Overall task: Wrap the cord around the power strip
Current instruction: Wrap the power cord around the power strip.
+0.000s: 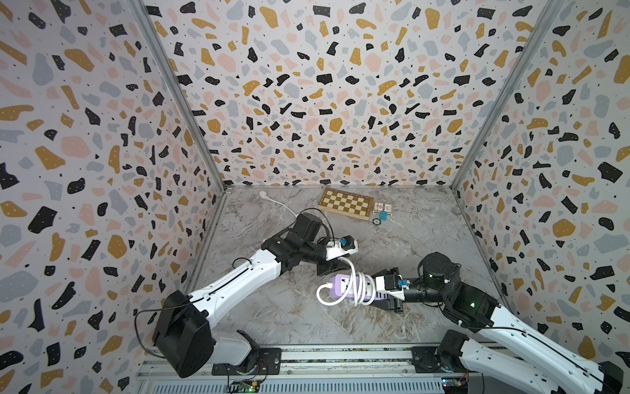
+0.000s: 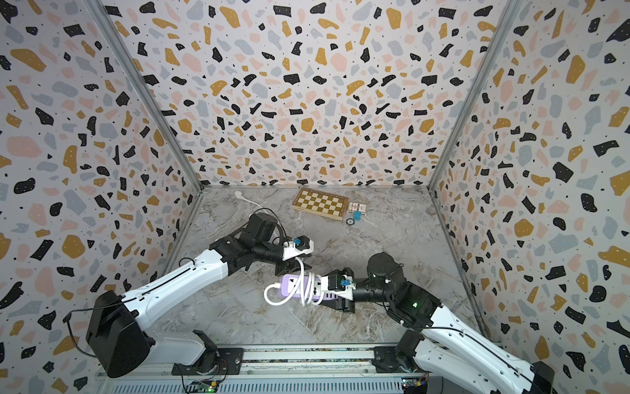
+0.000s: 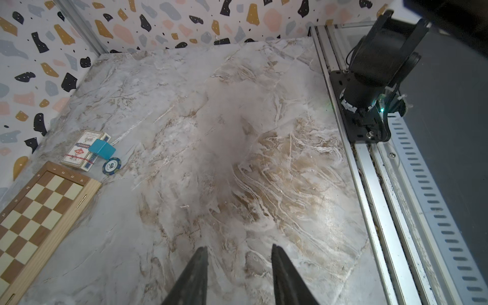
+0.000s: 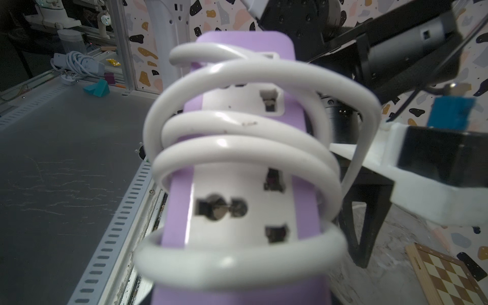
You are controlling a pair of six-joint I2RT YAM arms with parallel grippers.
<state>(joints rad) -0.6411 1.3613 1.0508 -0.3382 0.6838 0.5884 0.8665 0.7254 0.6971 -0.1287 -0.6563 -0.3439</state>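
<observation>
at centre, right gripper [image 1: 384, 289] clamps the power strip [image 1: 338, 283], cord [image 4: 237, 148] coiled around it; left gripper [image 3: 239, 247] partly open, empty.

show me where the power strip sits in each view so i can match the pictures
Top view: power strip low and centre, between the two arms.
Top view: same spot, a little further left in the picture.
Left wrist: not in it.
Right wrist: fills the middle, close up, with the cord coiled round it.
Shared landmark: the chessboard.
</observation>
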